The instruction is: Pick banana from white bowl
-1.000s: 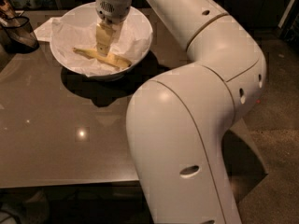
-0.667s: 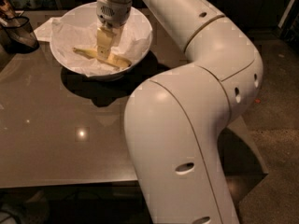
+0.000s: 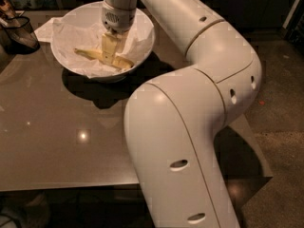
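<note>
The white bowl (image 3: 145, 42) stands at the far left of the table, lined with crumpled white paper. The pale yellow banana (image 3: 86, 54) lies across its bottom, with one end pointing left and the other (image 3: 125, 62) pointing right. My gripper (image 3: 109, 56) reaches straight down into the bowl and sits on the middle of the banana, hiding that part. The large white arm runs from the gripper across the right half of the view.
A dark glass container (image 3: 19, 32) stands at the table's far left, next to the bowl. The glossy brown table (image 3: 61, 137) extends toward me, its front edge low in the view. Bare floor (image 3: 280, 103) lies to the right.
The gripper has sunk slightly lower onto the banana in the bowl. The bowl and banana have not visibly moved.
</note>
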Action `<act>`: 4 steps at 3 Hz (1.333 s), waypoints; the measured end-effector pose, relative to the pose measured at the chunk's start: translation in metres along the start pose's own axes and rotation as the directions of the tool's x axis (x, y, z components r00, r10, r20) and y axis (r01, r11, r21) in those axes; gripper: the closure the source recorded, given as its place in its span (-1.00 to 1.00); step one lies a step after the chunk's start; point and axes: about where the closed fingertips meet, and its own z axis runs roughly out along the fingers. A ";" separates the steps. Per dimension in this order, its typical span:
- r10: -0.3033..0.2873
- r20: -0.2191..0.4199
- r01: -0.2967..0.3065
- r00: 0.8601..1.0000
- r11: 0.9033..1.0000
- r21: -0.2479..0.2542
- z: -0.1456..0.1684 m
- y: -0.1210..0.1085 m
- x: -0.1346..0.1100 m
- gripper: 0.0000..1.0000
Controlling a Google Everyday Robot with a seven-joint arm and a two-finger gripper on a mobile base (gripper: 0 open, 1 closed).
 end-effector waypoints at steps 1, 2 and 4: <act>0.012 -0.005 -0.012 1.000 1.000 -0.015 0.008 -0.003 0.002 0.06; 0.012 -0.012 -0.012 1.000 1.000 -0.020 0.014 -0.006 0.003 -0.06; 0.011 -0.020 -0.012 1.000 0.999 -0.030 0.022 -0.010 0.004 -0.08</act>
